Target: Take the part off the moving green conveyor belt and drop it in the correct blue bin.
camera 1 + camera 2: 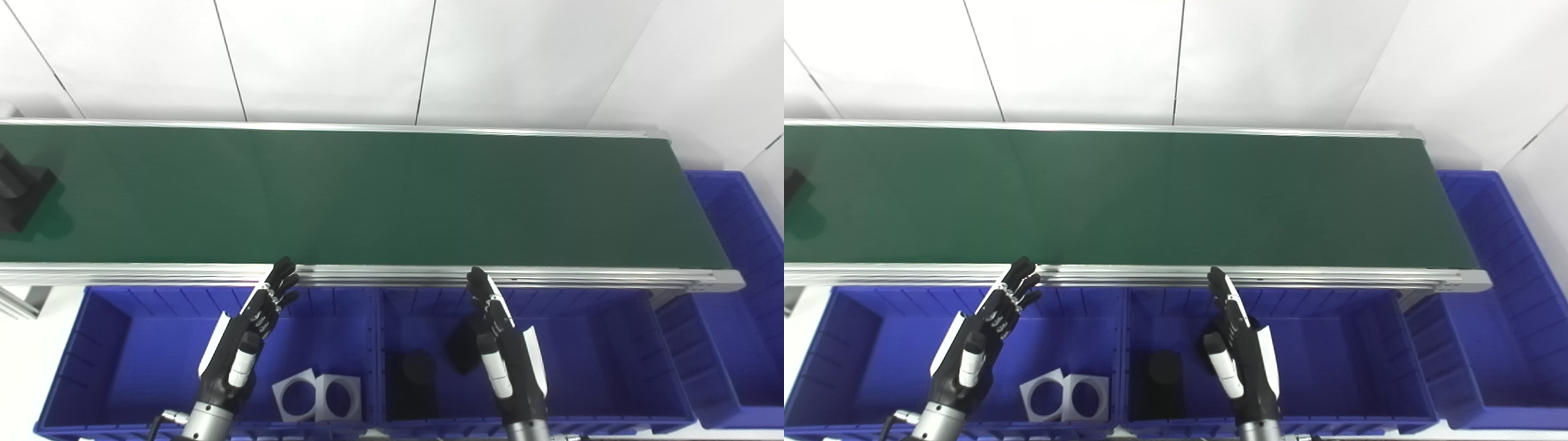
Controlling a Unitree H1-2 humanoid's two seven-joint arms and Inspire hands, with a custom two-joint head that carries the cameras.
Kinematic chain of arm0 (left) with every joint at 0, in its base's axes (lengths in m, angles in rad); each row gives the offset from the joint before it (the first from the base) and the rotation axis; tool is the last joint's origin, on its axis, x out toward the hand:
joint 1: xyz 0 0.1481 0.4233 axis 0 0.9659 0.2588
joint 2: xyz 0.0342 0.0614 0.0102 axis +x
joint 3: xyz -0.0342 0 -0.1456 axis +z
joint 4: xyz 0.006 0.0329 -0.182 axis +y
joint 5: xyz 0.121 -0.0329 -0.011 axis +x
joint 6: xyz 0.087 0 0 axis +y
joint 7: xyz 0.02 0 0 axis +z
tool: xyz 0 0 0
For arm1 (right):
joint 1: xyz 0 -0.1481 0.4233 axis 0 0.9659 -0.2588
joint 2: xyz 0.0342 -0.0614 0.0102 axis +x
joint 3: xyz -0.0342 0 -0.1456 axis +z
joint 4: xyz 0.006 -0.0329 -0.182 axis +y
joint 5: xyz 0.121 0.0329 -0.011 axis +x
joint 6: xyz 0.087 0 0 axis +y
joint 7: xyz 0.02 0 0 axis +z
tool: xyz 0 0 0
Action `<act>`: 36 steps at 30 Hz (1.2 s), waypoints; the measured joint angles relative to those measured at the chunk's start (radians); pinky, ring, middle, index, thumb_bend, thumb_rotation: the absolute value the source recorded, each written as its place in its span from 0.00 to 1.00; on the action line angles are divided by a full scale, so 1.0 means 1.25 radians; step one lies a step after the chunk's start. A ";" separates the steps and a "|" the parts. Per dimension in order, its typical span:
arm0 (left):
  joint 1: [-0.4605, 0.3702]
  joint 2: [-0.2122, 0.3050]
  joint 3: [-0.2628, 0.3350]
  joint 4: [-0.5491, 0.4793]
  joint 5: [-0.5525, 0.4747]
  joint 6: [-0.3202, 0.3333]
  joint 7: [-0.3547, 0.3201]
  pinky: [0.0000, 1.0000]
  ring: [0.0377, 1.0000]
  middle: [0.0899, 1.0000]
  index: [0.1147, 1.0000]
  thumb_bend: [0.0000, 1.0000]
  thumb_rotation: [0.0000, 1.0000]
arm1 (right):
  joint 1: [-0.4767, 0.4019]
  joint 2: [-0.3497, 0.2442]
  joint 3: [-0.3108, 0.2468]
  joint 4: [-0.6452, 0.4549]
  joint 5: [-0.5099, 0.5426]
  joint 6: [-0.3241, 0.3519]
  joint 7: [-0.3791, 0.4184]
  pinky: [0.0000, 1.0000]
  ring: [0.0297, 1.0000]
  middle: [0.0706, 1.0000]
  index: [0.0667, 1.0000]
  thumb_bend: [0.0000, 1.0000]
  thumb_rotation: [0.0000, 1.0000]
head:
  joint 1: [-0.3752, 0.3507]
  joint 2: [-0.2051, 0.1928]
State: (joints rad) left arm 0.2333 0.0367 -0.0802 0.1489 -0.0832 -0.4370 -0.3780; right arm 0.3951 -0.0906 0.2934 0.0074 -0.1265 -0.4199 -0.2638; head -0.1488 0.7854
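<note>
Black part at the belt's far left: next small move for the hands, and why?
Probably hold the left hand open above its bin and wait. The black part sits at the belt's far left edge, well away from both hands; the right hand is farther still.

Black-fingered left hand (254, 334) and right hand (499, 334) with white back plates, white thumbs, silver metal wrists.

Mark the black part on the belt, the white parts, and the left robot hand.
black part (21, 193), left eye view, its top face.
white parts (318, 397), left eye view, where they meet.
left robot hand (254, 321), left eye view, its back.
</note>
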 measured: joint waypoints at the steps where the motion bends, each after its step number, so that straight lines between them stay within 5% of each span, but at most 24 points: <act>1: 0.000 -0.001 0.001 0.000 0.000 0.000 -0.003 0.92 0.94 0.96 0.94 0.78 1.00 | 0.000 0.001 0.000 0.000 0.000 0.000 0.002 0.95 0.94 0.93 0.94 0.74 1.00 | 0.000 0.000; 15: 0.001 -0.011 0.011 0.000 0.001 0.000 -0.010 0.93 0.94 0.96 0.94 0.79 0.95 | 0.001 0.007 -0.008 0.000 0.000 0.000 0.012 0.95 0.94 0.93 0.93 0.74 1.00 | 0.010 -0.012; 20: 0.002 -0.012 0.008 0.001 0.013 0.000 -0.010 0.90 0.93 0.95 0.93 0.76 0.94 | 0.005 0.004 -0.008 0.000 0.000 0.000 0.013 0.96 0.95 0.94 0.95 0.75 1.00 | 0.082 -0.034; 24: 0.006 -0.017 -0.005 0.002 0.042 0.000 0.008 0.86 0.91 0.93 0.91 0.74 0.91 | 0.015 -0.008 -0.012 -0.004 0.016 0.000 0.030 0.99 0.96 0.95 0.96 0.74 1.00 | 0.165 -0.078; 28: 0.015 -0.021 -0.034 0.002 0.072 0.000 0.042 0.85 0.91 0.94 0.91 0.72 0.90 | 0.019 -0.023 -0.015 -0.004 0.020 0.000 0.031 1.00 0.95 0.95 0.96 0.67 1.00 | 0.183 -0.099; 29: 0.016 -0.021 -0.041 0.002 0.074 0.000 0.048 0.85 0.91 0.94 0.91 0.72 0.89 | 0.019 -0.025 -0.015 -0.004 0.022 0.000 0.031 1.00 0.95 0.95 0.96 0.66 1.00 | 0.213 -0.137; 36: 0.017 -0.019 -0.081 0.020 0.089 0.000 0.114 0.81 0.88 0.91 0.88 0.71 0.82 | 0.018 -0.044 -0.014 0.001 0.033 0.000 0.044 1.00 0.96 0.96 0.97 0.66 1.00 | 0.237 -0.175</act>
State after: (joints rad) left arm 0.2542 0.0126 -0.1812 0.1735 0.0285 -0.4375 -0.2351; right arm 0.4182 -0.1451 0.2760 0.0088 -0.0847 -0.4199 -0.2092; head 0.1473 0.5660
